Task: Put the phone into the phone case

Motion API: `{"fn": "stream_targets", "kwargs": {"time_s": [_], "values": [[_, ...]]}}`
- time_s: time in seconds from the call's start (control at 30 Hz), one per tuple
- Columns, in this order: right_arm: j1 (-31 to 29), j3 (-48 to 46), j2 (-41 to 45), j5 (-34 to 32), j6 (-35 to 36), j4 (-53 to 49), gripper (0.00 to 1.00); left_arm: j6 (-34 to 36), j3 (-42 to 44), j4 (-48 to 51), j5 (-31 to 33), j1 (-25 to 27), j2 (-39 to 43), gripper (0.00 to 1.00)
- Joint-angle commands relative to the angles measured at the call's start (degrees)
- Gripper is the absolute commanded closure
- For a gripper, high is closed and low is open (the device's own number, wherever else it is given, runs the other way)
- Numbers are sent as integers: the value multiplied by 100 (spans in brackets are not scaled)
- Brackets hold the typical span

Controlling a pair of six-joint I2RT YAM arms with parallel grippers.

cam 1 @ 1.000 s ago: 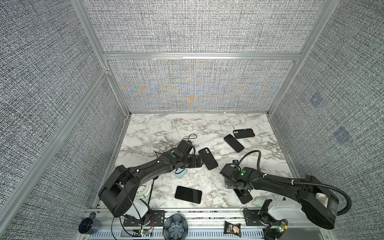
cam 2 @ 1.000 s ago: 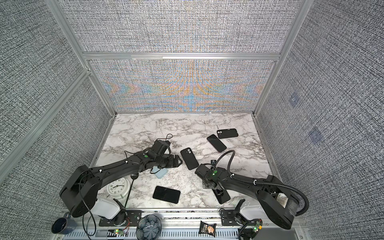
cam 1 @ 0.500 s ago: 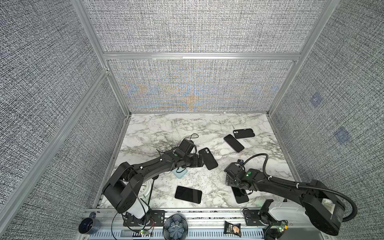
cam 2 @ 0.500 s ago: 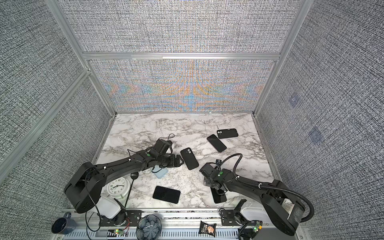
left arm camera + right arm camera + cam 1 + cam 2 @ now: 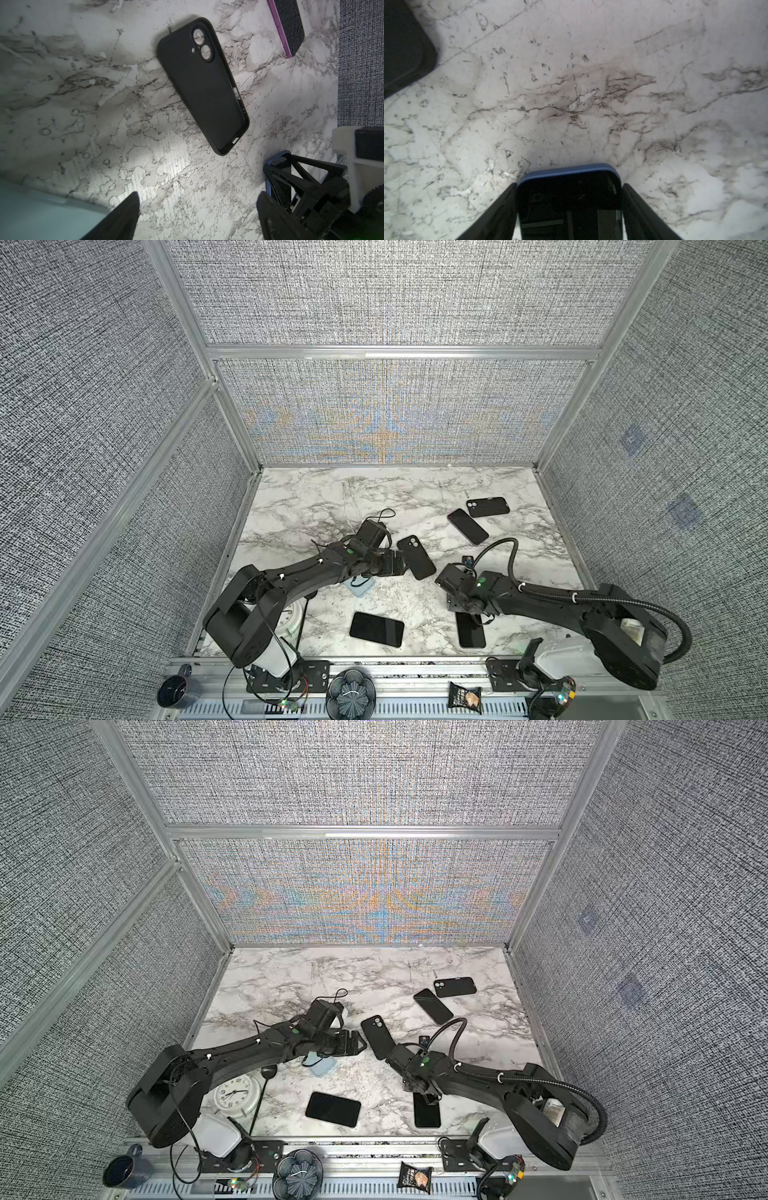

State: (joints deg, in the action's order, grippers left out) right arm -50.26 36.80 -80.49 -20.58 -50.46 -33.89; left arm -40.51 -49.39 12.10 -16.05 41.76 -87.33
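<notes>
Flanking the phone point(image 5: 569, 199) at near right with right gripper point(image 5: 569, 187) jaws hugging its edges, clamp unclear; left gripper point(image 5: 198, 195) spread wide by the empty case point(image 5: 202, 83); nothing inserted yet.

Bright even light, soft shadows, blurry edges

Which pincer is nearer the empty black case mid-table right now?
Left. The left pincer is open just beside the black case, not touching it; the right pincer is farther off, straddling the blue-edged phone nearer the front.
</notes>
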Motion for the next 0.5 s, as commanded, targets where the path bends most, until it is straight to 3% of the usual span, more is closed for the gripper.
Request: {"fn": "stream_targets", "kwargs": {"time_s": [0.0,0.47], "values": [[-19,6,-220,767,710,-46,32,-19,69,19,-12,-77,134,11],[191,1072,-1142,1403,2649,574,38,-71,193,302,126,-247,197,11]]}}
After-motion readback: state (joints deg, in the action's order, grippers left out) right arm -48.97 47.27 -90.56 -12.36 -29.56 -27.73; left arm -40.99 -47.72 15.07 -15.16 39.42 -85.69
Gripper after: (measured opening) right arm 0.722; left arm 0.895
